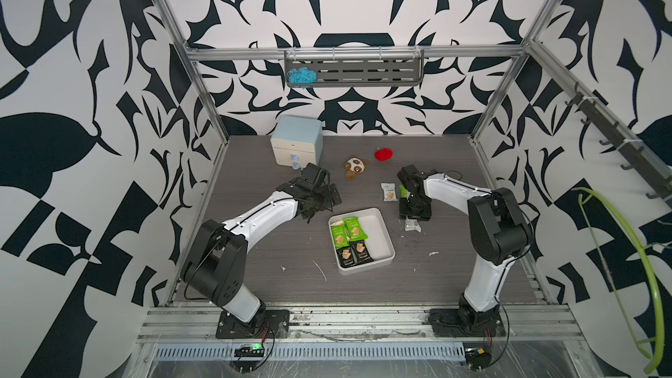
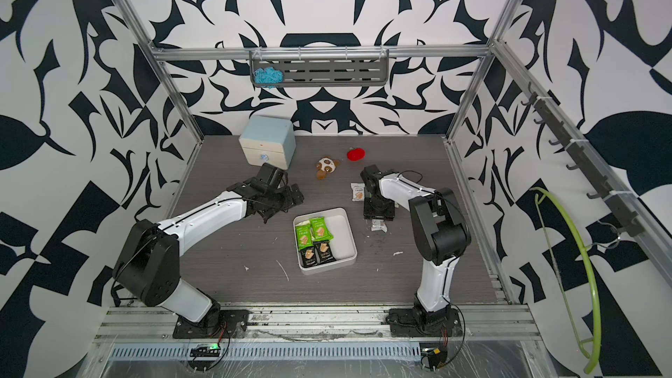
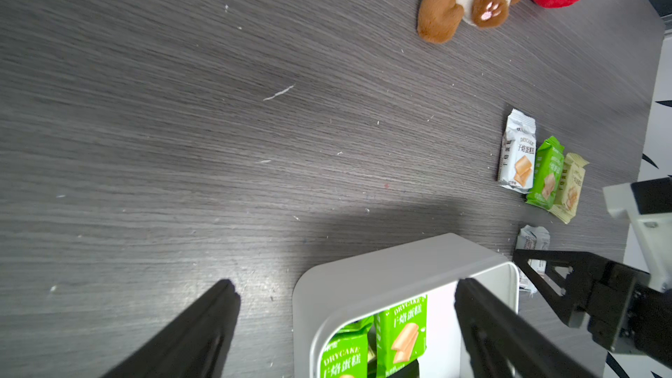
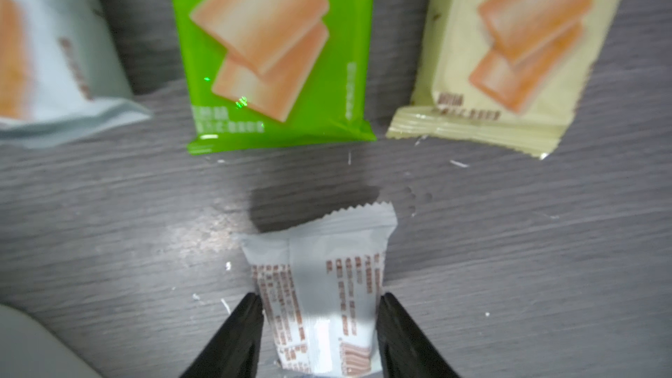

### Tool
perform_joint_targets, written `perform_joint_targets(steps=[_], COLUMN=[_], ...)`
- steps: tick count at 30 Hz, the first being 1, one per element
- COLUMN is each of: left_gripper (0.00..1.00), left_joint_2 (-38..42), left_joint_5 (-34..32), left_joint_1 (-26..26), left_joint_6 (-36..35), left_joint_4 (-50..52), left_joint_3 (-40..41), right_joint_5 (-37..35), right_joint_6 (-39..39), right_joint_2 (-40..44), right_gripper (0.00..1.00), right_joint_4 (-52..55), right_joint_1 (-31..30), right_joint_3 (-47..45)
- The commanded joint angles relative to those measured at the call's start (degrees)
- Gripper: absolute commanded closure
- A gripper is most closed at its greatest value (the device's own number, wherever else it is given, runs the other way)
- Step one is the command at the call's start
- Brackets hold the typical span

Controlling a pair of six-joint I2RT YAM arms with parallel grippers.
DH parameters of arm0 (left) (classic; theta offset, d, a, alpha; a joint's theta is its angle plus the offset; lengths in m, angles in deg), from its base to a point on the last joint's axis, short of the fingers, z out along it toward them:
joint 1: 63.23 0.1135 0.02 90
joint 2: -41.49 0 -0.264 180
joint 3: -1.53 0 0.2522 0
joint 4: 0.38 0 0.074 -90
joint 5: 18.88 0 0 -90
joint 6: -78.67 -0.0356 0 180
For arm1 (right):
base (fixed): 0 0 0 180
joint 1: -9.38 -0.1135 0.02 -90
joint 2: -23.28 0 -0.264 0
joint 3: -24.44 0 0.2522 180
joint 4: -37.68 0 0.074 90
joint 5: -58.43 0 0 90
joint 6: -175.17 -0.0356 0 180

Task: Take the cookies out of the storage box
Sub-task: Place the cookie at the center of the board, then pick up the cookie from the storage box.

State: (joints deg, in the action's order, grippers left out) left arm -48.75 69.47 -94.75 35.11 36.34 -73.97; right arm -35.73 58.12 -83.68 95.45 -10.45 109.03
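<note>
Since about five green and black foil-wrapped cookies point(image 1: 351, 241) lie overlapped in the left half of the shallow white plastic storage box point(image 1: 380, 238), at the centre of both top views, I judge the task part done.

Item: white crinkled packet point(image 4: 327, 278), face down on the grey wood-grain table point(image 1: 291, 249), just right of the box. My right gripper point(image 4: 320, 298) straddles it, fingers at its edges. Whether it is pinching or free, I cannot tell.

Item: my left gripper point(image 3: 345, 285), spread wide and empty, up-left of the box.

Risks: the packet clings to a finger and lifts with it. Overlapped packets come out two at once. The light box gets dragged.
</note>
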Motion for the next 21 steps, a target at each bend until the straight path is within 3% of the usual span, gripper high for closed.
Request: perform_joint_targets(steps=[1,10,21], left_gripper=[0.01,0.01,0.01], left_joint_2=[1.37,4.10,8.07], left_joint_5=[-0.05,0.77,1.65], left_joint_1=[0.15,1.38,3.54], left_joint_6=[-0.82,-1.61,-0.65], left_joint_4=[0.07,0.59,0.39], left_joint_3=[0.76,3.12,8.90], right_joint_5=[-0.11,1.26,1.54], right_joint_6=[0.32,-3.13,-8.46], right_joint_2=[4.00,11.27,14.26], right_gripper=[0.42,0.39,0.38], right_joint_4=[2.41,2.53,-0.40], right_joint_1=[0.24,-4.60,-18.39], right_joint_3=[2.97,4.30,5.37])
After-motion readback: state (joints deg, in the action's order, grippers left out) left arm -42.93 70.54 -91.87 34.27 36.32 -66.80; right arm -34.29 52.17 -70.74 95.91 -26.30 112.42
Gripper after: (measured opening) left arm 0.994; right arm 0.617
